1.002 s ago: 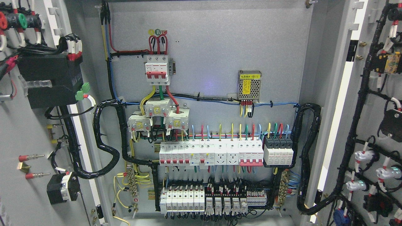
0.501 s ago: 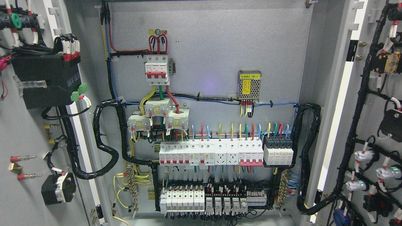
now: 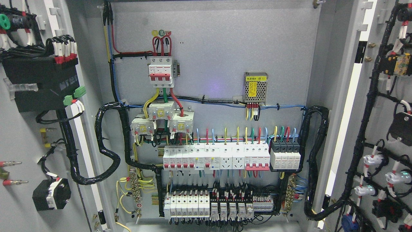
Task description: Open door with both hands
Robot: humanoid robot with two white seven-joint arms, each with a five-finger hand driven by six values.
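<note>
We look straight into an electrical cabinet whose two doors both stand open; the left door (image 3: pixel 22 135) fills the picture's left edge, its inner face turned toward us and carrying a black component block (image 3: pixel 40 85) and a small black switch body (image 3: pixel 51 194); the right door (image 3: pixel 383 129) fills the right edge, hung with black wiring looms (image 3: pixel 360 145) and pilot-lamp backs. Between them lies the back panel (image 3: pixel 219 48) with a red-and-white main breaker (image 3: pixel 161 71), a small mesh-cased power supply (image 3: pixel 256 87) and rows of white breakers (image 3: pixel 215 157) lower down.

Neither of our hands shows anywhere in the head view, nor any part of either arm; so we cannot tell whether the fingers are spread, curled or holding a door edge. We would guess they work outside the view, but that is only a guess.

The relation that matters: each door's long axis runs upright, its hinge line beside the cabinet frame, its free edge beyond the picture's border; so any further swing goes outward, left door to the left, right door to the right; by sides, the left arm should be nearer the left door and the right arm nearer the right, though we cannot confirm this.

We judge the task nearly or wholly done, since the interior is fully exposed.
</note>
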